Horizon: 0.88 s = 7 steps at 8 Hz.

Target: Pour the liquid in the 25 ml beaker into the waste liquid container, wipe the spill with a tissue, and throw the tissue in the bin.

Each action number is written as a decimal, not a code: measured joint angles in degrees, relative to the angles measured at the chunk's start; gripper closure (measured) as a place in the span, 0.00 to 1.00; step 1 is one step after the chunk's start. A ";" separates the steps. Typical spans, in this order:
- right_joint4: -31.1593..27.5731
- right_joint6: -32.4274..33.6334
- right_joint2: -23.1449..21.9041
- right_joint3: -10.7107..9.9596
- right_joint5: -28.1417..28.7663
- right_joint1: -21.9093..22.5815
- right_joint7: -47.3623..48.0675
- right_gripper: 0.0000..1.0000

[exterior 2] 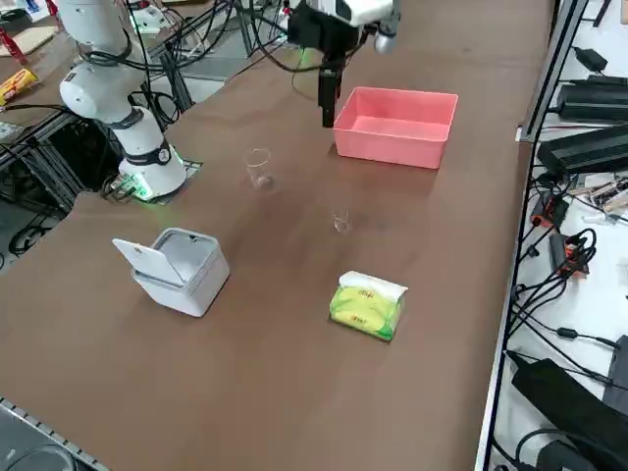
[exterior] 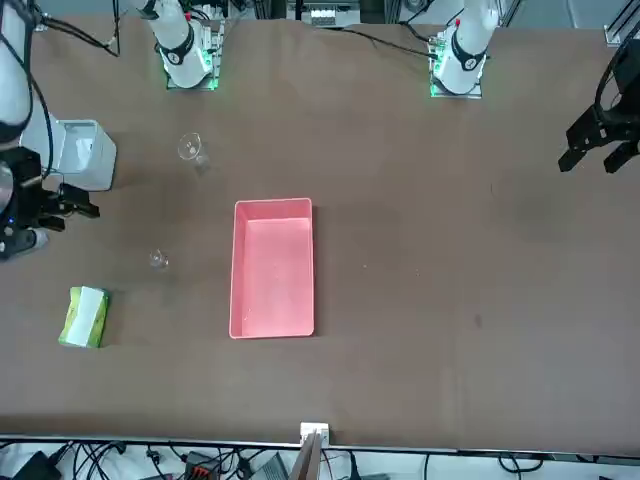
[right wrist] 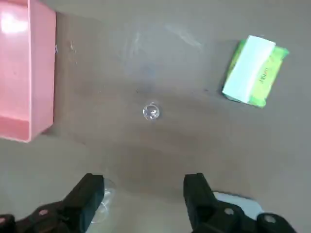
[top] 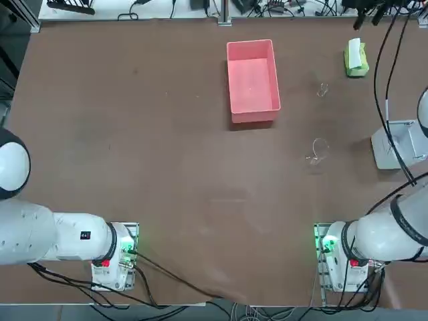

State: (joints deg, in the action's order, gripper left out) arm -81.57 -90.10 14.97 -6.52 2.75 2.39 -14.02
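- Top view: brown table [top: 180,180], smooth surface; arm bases standing along its near edge, cables and metal framing lying beyond its far edge.
- Pink tray [top: 253,79], rectangular, upright-walled; lying nearer the far edge than the near one, its long sides running away from the arm bases.
- 25 ml beaker [top: 322,89], clear, tiny; standing right of the tray, between it and the tissue pack [top: 362,62], contents not discernible.
- Larger beaker [top: 317,151], clear; standing closer to the near edge than the small one.
- White tissue [top: 354,53]; protruding from the green pack, towards the table's far right corner.
- Pale grey bin [top: 386,151]; standing towards the table's right side, cables crossing above it.
- Front view: right gripper [exterior: 82,213], black, two-fingered; hanging above the table beside the bin as seen here, its fingers parted.
- Right side view: bin lid [exterior 2: 148,260], hinged; standing open and leaning outwards towards the arm-base edge. Right gripper hovering above the table, fingertips pointing down.
- Right wrist view: two black fingers spreading wide, holding nothing between them; small beaker standing on the table beyond the fingertips, untouched. Larger beaker showing partly behind one finger.
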 joint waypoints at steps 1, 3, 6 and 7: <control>0.03 0.24 -1.72 1.74 -0.81 -0.85 5.67 0.00; 0.02 3.20 -4.87 2.40 -1.46 -0.87 12.12 0.00; 1.02 8.03 -6.00 2.46 -2.95 -0.89 14.53 0.00; 1.75 8.42 -5.89 2.47 -2.96 -0.89 14.75 0.00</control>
State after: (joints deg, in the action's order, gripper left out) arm -79.82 -81.68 9.08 -4.05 -0.21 1.50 0.73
